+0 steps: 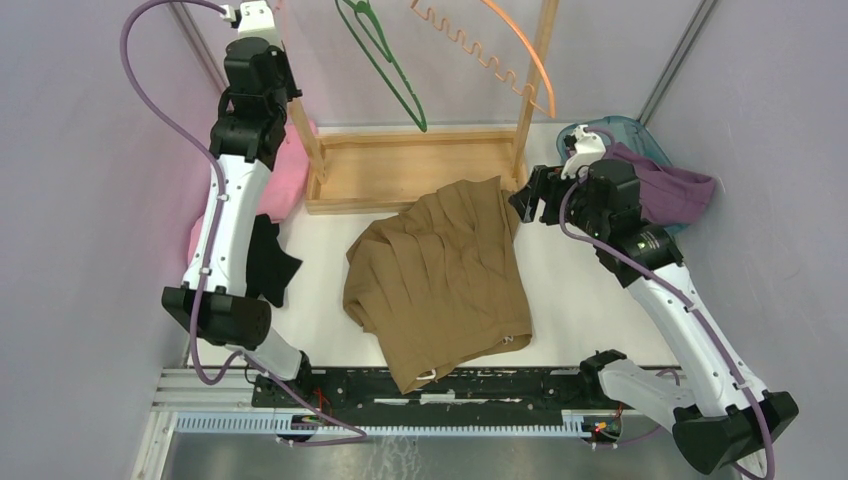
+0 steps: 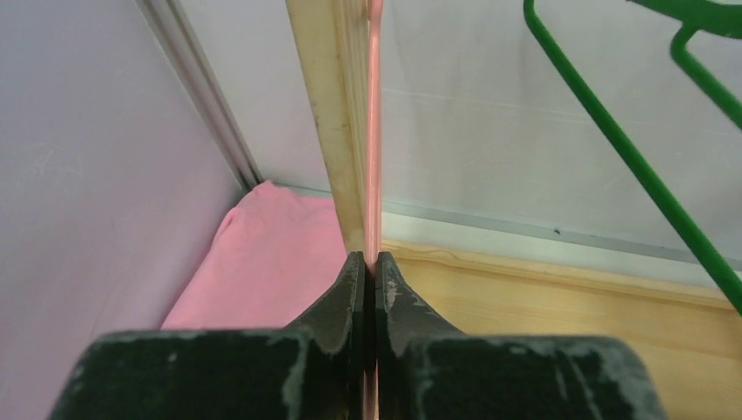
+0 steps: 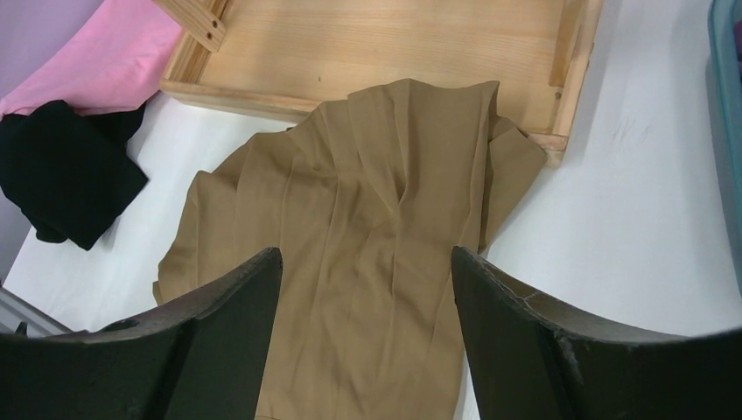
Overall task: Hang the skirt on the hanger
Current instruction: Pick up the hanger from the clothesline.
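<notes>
We find the tan pleated skirt (image 1: 440, 270) just left of our open-jawed right gripper (image 1: 525, 200), lying lengthwise toward the bases; the left gripper (image 2: 369, 271) clamps a pink strip (image 2: 374, 131).

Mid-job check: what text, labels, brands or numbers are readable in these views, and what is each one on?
No text is legible in any view.
Small white speck at the edge of the brown pleated skirt, possibly a tag: too small to read.
Green wire hanger, light wooden rack: no visible print.
</notes>
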